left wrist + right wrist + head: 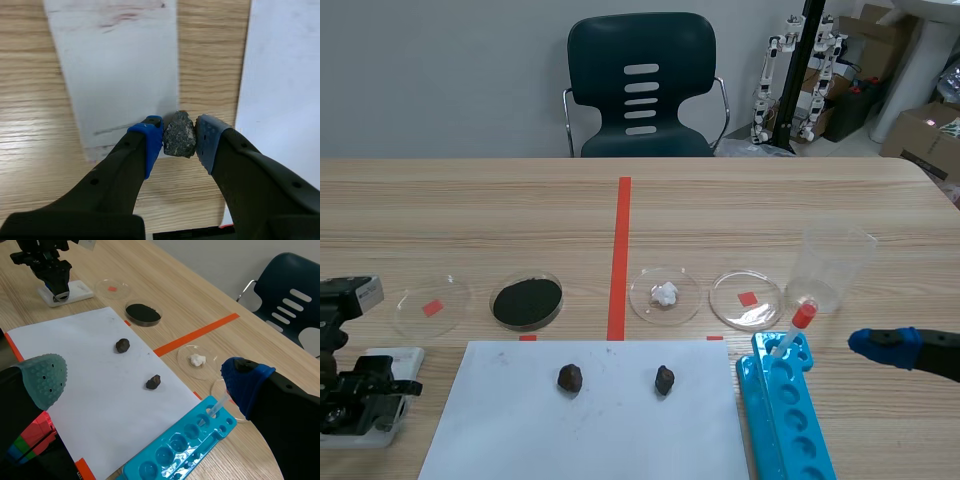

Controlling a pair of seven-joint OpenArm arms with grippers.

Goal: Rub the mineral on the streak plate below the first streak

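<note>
The left pincer [179,139] is closed on the mineral [179,134], a small dark grey rock with light specks. Its two blue pads [153,142] press on the rock's sides. The rock sits at the near edge of the white streak plate [115,70], close to one corner. I cannot tell if it touches the plate. A reddish streak [120,17] lies at the far end of the plate, well ahead of the pincer. A faint grey line [112,130] lies on the plate just beside one finger.

In the scene view, this arm and the plate are in the lower left of the frame.

The right pincer [145,381] is open, with its pads wide apart. It hangs over the bench [470,210] at the right edge of the frame, near the blue well tray [785,410]. A dropper with a red cap [798,325] leans on the top end of that tray.

A big white paper sheet [590,430] lies in the lower middle of the frame. Two dark rocks [570,378] rest on it, apart from each other.

Four clear round dishes stand in a row across the middle. The dish with black powder [527,302] is left of the middle, and the dish with a white lump [665,295] is right of it. A clear plastic cup [835,265] stands at the right.
</note>
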